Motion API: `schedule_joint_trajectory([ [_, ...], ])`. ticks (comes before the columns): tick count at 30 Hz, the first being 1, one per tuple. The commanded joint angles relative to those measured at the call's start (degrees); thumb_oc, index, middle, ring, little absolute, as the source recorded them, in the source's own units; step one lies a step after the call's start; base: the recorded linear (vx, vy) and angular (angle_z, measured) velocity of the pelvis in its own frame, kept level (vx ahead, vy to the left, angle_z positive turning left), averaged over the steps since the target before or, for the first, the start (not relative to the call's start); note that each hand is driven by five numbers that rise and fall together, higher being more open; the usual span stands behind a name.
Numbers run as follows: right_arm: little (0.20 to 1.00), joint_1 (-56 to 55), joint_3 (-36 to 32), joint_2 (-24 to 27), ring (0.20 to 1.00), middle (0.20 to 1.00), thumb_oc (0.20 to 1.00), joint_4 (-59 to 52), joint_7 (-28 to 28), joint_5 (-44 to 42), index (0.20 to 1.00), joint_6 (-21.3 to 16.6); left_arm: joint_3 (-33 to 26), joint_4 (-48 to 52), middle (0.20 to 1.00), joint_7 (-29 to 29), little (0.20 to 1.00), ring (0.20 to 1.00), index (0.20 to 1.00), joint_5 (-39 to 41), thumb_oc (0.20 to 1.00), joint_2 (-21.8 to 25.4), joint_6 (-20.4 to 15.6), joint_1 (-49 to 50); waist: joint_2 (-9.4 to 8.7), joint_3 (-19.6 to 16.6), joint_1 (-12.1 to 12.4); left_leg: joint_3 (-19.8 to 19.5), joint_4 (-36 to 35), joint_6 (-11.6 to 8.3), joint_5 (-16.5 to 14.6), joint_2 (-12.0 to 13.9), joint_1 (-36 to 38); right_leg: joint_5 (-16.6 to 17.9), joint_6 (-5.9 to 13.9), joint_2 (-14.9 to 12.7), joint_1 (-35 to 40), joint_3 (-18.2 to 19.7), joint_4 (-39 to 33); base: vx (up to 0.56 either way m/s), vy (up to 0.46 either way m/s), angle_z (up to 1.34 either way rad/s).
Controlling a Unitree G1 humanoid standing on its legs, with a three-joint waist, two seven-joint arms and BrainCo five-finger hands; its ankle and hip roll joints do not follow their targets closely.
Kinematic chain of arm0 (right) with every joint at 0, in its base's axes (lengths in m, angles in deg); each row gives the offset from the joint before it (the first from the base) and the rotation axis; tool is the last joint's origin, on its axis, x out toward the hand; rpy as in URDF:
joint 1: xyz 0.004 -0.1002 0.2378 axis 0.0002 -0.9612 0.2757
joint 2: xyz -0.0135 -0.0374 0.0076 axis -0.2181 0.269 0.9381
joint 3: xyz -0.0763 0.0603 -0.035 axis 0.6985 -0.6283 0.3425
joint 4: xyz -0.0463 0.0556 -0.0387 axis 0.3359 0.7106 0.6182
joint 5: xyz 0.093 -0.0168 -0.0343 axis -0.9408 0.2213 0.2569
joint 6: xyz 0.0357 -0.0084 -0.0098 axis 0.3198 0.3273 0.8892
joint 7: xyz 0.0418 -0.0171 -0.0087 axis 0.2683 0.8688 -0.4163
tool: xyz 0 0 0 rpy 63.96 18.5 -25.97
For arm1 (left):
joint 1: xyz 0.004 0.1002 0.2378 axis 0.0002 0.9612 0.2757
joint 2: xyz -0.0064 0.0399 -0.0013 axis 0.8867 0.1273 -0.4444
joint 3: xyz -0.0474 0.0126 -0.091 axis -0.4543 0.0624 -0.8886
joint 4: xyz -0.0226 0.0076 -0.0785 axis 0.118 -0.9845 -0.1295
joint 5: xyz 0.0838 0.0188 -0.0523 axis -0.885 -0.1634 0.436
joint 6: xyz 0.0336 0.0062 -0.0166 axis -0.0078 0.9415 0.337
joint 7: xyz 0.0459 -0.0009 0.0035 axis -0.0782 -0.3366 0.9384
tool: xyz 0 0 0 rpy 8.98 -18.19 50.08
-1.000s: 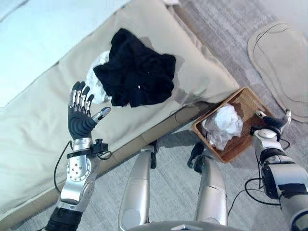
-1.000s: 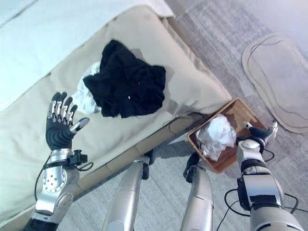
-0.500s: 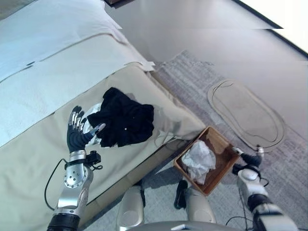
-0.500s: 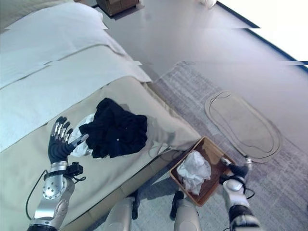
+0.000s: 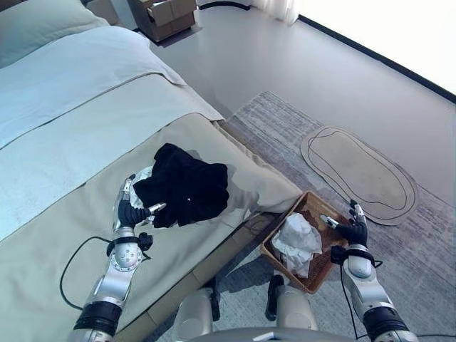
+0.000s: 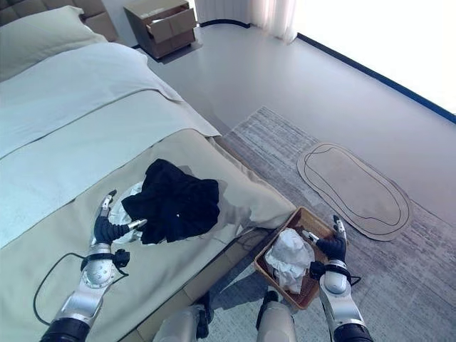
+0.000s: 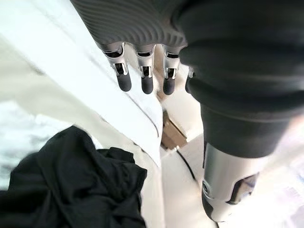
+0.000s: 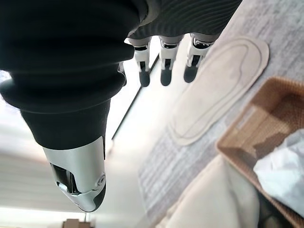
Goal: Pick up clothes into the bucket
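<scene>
You're partway through: one white garment (image 5: 297, 241) already lies in the wicker basket (image 5: 333, 260) on the floor, while a black garment (image 5: 184, 187) and a pale one (image 6: 129, 197) tucked under its edge wait on the bed (image 5: 50, 235). Your left hand (image 5: 131, 211) hovers above the bed just beside the black garment, fingers straight, thumb well clear of the cloth — nothing gripped yet. To the right, your right hand (image 5: 350, 229) hovers at the basket's far rim, fingers relaxed and empty. Judging by this, two pieces remain.
</scene>
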Motion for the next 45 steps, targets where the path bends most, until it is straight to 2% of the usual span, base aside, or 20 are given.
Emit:
schedule_joint_trajectory([
  [1,1.000,4.17,1.10,0.02,1.000,1.000,1.000,-1.68,0.13,0.39,1.000,-3.65,0.44,-1.58,1.000,5.07,1.000,1.000,1.000,-6.71,1.000,4.03,-0.13,-6.61,-0.96,3.54,-0.24,-0.24,2.27,0.42,-1.96,0.56,-1.52,6.67,3.41,-2.68,0.63,2.80,-1.00,-0.21,0.098,-0.26],
  [2,1.000,6.17,2.60,0.09,1.000,1.000,1.000,-0.99,0.45,-0.05,1.000,-3.96,2.85,-5.34,1.000,6.90,1.000,1.000,1.000,-9.63,1.000,5.39,1.29,-11.43,-1.70,4.54,-1.11,0.41,2.16,0.01,-1.63,0.23,-3.52,10.46,3.54,-2.61,-1.21,3.31,-6.95,-0.19,-0.012,-0.20],
  [3,1.000,7.10,3.34,0.48,1.000,1.000,1.000,-0.95,0.54,-0.03,1.000,-4.09,3.50,-6.85,1.000,7.92,1.000,1.000,1.000,-10.72,1.000,6.49,1.97,-13.75,-1.80,5.33,-1.71,0.40,1.91,-0.15,-1.12,0.40,-4.98,12.27,3.81,-2.16,-3.32,4.34,-9.54,-0.21,-0.029,-0.26],
  [4,1.000,7.62,3.88,0.69,1.000,1.000,1.000,-1.37,0.40,-0.12,1.000,-4.30,4.08,-7.68,1.000,8.45,1.000,1.000,1.000,-11.44,1.000,7.21,2.63,-15.31,-1.81,5.57,-2.07,0.17,2.82,-0.14,-1.18,0.91,-6.70,12.54,3.86,-1.14,-4.95,5.74,-9.94,-0.10,-0.056,-0.14],
  [6,1.000,7.47,4.53,0.94,1.000,1.000,1.000,-1.82,0.36,-0.25,1.000,-4.67,4.89,-9.77,1.000,9.94,1.000,1.000,1.000,-13.70,1.000,8.63,3.85,-17.64,-2.43,5.35,-2.08,0.37,3.69,-0.46,-0.90,1.51,-8.90,13.40,3.77,-1.21,-4.66,5.02,-13.00,-0.02,-0.034,-0.19],
  [11,1.000,8.14,5.40,2.38,1.000,1.000,1.000,-1.65,0.44,-0.41,1.000,-5.15,9.01,-16.15,1.000,12.14,1.000,1.000,1.000,-17.79,1.000,11.49,7.09,-25.50,-3.13,7.46,-2.92,-0.70,4.17,-1.99,0.60,3.15,-12.56,14.36,3.79,0.15,-7.31,3.48,-14.42,-0.01,-0.050,-0.16],
  [20,1.000,11.13,5.96,4.56,1.000,1.000,1.000,-1.88,2.37,-0.63,1.000,-6.38,15.79,-24.22,1.000,14.34,1.000,1.000,1.000,-22.06,1.000,14.97,10.93,-36.70,-3.20,10.11,-4.77,-1.99,6.43,-3.01,1.34,4.57,-20.75,15.69,3.97,0.79,-14.25,3.08,-14.15,-0.03,-0.023,0.06],
  [22,1.000,11.13,5.95,4.56,1.000,1.000,1.000,-1.88,2.37,-0.63,1.000,-6.38,15.80,-24.23,1.000,14.34,1.000,1.000,1.000,-22.06,1.000,14.97,10.93,-36.71,-3.19,10.09,-4.76,-1.99,6.44,-3.01,1.33,4.58,-20.78,15.69,3.97,0.79,-14.28,3.08,-14.14,0.00,0.000,0.00],
  [23,1.000,12.15,6.42,4.66,1.000,1.000,1.000,-1.80,2.91,-0.87,1.000,-7.01,19.66,-25.50,1.000,14.31,1.000,1.000,1.000,-26.61,1.000,16.47,12.52,-39.47,-3.14,10.41,-5.12,-2.09,6.97,-3.13,1.26,4.72,-22.57,16.11,4.08,0.84,-15.87,3.11,-14.11,0.00,0.000,0.00],
  [26,1.000,13.55,6.92,4.63,1.000,1.000,1.000,-1.18,3.06,-1.32,1.000,-7.41,23.48,-29.18,1.000,12.82,1.000,1.000,1.000,-30.05,1.000,16.57,14.41,-42.43,-3.15,10.53,-5.39,-2.05,7.47,-3.27,1.19,4.83,-24.15,16.62,4.23,0.89,-16.97,3.26,-14.46,-0.01,0.011,0.00],
  [30,1.000,14.53,7.88,4.44,1.000,1.000,1.000,-1.44,2.72,-1.51,1.000,-7.34,25.79,-34.19,1.000,11.02,1.000,1.000,1.000,-31.69,1.000,15.45,16.90,-45.94,-3.37,10.41,-5.99,-1.70,8.28,-3.29,0.83,5.15,-25.63,17.07,4.42,0.91,-18.11,3.57,-14.74,0.00,0.028,0.01],
  [35,1.000,15.11,8.17,4.21,1.000,1.000,1.000,-1.48,2.09,-2.45,1.000,-7.46,27.11,-35.01,1.000,9.32,1.000,1.000,1.000,-31.68,1.000,15.93,15.71,-47.21,-3.33,10.04,-6.36,-1.49,8.64,-3.32,0.49,4.95,-26.48,17.32,4.46,0.92,-18.81,4.09,-15.22,0.00,0.016,-0.03],
  [36,1.000,15.15,8.11,4.17,1.000,1.000,1.000,-1.35,2.06,-2.34,1.000,-7.32,27.00,-34.48,0.489,8.85,0.489,0.489,0.489,-31.56,0.489,16.10,15.47,-46.99,-3.23,9.98,-6.34,-1.44,8.70,-3.33,0.48,4.93,-26.58,17.34,4.46,0.86,-18.88,4.11,-15.29,0.01,0.019,-0.05],
  [37,1.000,15.19,8.07,4.10,1.000,1.000,1.000,-1.32,2.06,-2.29,1.000,-7.22,27.11,-34.33,0.200,8.59,0.200,0.200,0.200,-31.49,0.200,16.18,15.18,-46.82,-3.17,9.92,-6.36,-1.46,8.71,-3.32,0.44,4.96,-26.60,17.34,4.44,0.85,-18.98,4.18,-15.29,0.00,0.022,-0.03],
  [45,1.000,14.75,7.89,3.40,1.000,1.000,1.000,0.09,1.56,-2.51,1.000,-7.18,26.30,-33.73,0.200,8.17,0.200,0.200,0.200,-31.56,0.200,15.63,13.89,-43.63,-2.78,9.15,-6.10,-1.07,8.21,-3.32,0.06,4.69,-24.72,16.67,4.31,0.79,-17.52,4.15,-15.18,0.01,0.000,0.00],
])
